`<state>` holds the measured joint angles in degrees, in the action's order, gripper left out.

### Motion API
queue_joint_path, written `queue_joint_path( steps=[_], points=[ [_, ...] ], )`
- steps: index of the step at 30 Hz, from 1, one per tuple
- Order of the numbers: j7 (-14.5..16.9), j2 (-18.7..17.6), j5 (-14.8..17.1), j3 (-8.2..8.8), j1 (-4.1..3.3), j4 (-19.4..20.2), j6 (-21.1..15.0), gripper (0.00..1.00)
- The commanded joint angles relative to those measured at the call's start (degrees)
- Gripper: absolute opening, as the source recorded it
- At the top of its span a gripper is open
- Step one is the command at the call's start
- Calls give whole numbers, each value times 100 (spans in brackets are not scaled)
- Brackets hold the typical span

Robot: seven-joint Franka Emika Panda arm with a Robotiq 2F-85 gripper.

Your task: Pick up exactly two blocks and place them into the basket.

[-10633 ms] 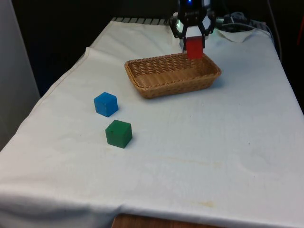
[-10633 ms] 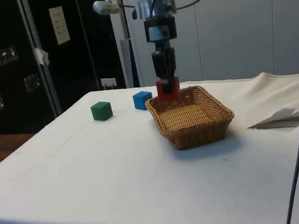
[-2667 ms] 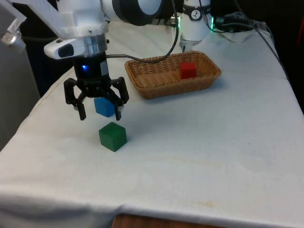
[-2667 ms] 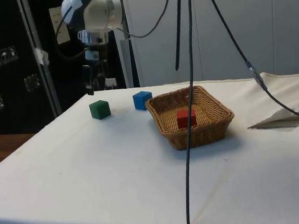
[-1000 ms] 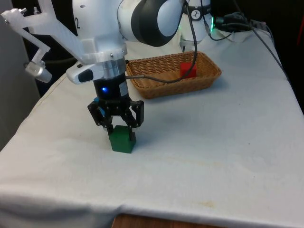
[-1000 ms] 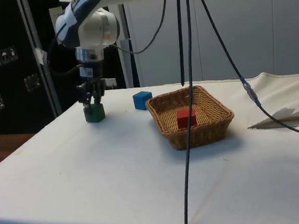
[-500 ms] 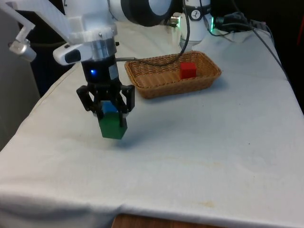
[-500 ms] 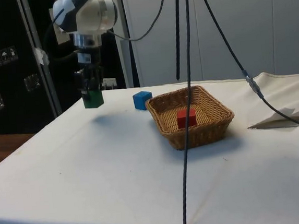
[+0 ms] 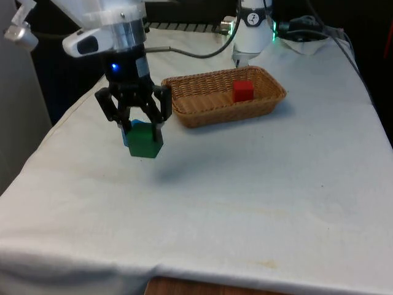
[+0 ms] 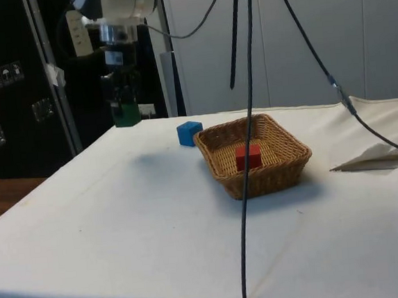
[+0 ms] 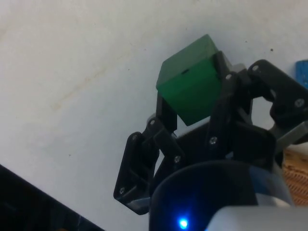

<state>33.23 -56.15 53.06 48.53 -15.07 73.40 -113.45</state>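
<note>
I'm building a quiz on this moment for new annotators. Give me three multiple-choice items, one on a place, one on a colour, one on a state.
1. Where is the red block?
A. in the wicker basket
B. on the cloth beside the basket
C. in the gripper

2. What colour is the block in the gripper?
A. blue
B. green
C. red

3. How does the held block stand to the table?
A. resting on it
B. lifted clear of it
C. lying in the basket

Answers:
1 A: the red block lies inside the wicker basket.
2 B: the gripper is shut on the green block.
3 B: the side view shows it above the table.
</note>
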Motion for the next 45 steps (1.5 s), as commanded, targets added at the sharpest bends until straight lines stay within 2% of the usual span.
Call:
queue_joint_path(
  steps=[1,2,5,9,10,11,15,20,21,22,28,29,30,38,39,40,45],
  points=[
    [11,52,-29,6,-23,57,6,5],
    [80,212,-86,69,-115,286,-17,5],
    [109,458,-212,80,-178,504,-11,5],
    [120,705,-350,86,-235,710,-11,5],
    [63,596,-321,11,-155,544,6,5],
    [126,773,-390,86,-252,762,-11,5],
    [138,1060,-573,86,-315,985,-29,5],
    [241,1289,-688,52,-321,1140,-6,5],
    [218,1249,-659,11,-275,1083,11,5],
    [298,1392,-733,63,-344,1232,0,5],
    [367,1730,-957,92,-424,1530,-23,5],
    [338,1616,-888,11,-338,1387,11,5],
    [372,1788,-1003,92,-430,1581,-34,5],
    [384,2263,-1341,97,-504,1942,-143,5],
    [344,2103,-1255,11,-401,1742,-23,5],
    [384,2263,-1341,97,-504,1942,-143,5],
    [407,2475,-1467,97,-533,2103,-235,5]
  ],
)
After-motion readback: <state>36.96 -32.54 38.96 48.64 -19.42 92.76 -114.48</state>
